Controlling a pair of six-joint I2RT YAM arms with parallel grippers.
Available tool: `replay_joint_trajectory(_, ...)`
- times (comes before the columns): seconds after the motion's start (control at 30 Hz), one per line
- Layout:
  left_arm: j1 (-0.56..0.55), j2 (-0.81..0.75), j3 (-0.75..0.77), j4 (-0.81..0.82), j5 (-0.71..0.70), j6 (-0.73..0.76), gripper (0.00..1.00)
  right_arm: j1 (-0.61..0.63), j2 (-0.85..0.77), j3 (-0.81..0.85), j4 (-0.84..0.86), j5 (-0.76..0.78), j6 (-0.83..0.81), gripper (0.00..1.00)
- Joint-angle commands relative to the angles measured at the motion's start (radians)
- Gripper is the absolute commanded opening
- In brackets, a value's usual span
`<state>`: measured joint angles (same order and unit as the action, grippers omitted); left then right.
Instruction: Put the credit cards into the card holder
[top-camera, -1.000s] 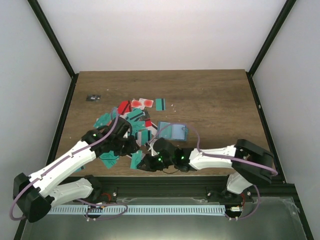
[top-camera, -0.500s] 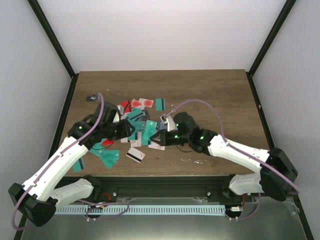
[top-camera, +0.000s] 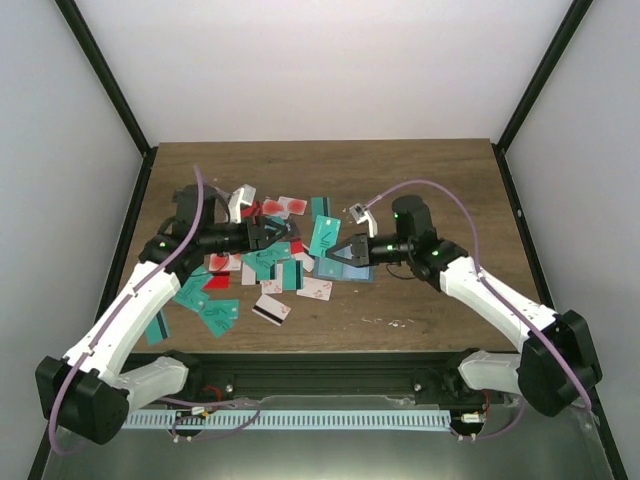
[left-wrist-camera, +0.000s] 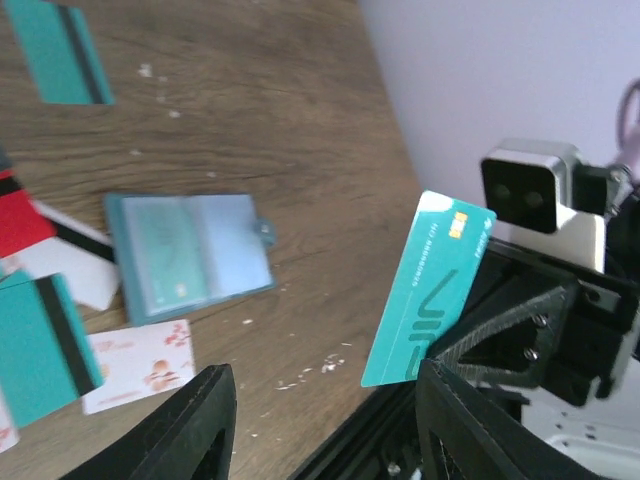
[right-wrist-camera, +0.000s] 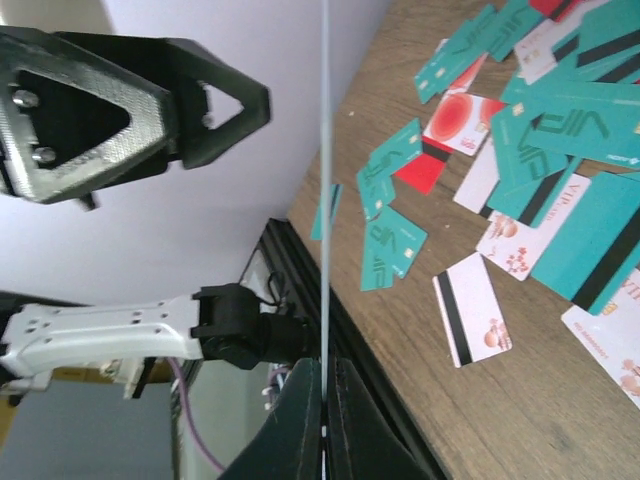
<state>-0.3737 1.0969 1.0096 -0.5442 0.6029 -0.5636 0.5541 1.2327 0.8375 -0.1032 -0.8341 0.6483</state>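
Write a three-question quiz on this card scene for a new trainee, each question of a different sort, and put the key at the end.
1. True or false: the card holder lies opened flat on the table.
2. Pick one: the card pinched in the right gripper and held up off the table is A red, B teal, C white with pink.
3. Fill in the gap: the left gripper has its jaws ____, with nothing between them.
Key: 1 true; 2 B; 3 open.
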Motion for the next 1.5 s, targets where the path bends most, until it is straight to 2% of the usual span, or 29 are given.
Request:
replay_joint_trajectory(0.0,0.013,0.017,-0.061,0.247,0.23,0.003,0.52,-0.06,-0.014,0.039,0.05,-0.235,-0.044,0.01)
replay_joint_trajectory(0.23,0.01,0.04,-0.116,0.45,0.421,-0.062,0.53,-0.074,-0.001,0.036,0.063,-0.371,-0.057,0.01)
replay_joint_trajectory(0.53,-0.032,0.056,-0.152,0.543,0.477,-0.105,0.5,-0.074,0.022,0.049,0.103,-0.44,-0.035,0.01)
replay_joint_trajectory(0.8,-0.102,0.084,-0.157,0.579,0.431,-0.126,0.34,-0.074,0.053,0.07,0.12,-0.485,-0.036,0.01)
replay_joint_trajectory(1.07,-0.106,0.07,-0.161,0.567,0.385,-0.125,0.17,-0.074,0.074,0.074,0.137,-0.505,-0.035,0.01)
replay_joint_trajectory(1.3,-0.105,0.071,-0.157,0.56,0.376,-0.127,0.18,-0.074,0.08,0.075,0.141,-0.515,-0.037,0.01)
replay_joint_trajectory(1.47,-0.106,0.061,-0.154,0.555,0.373,-0.127,0.04,-0.074,0.089,0.075,0.148,-0.518,-0.036,0.01)
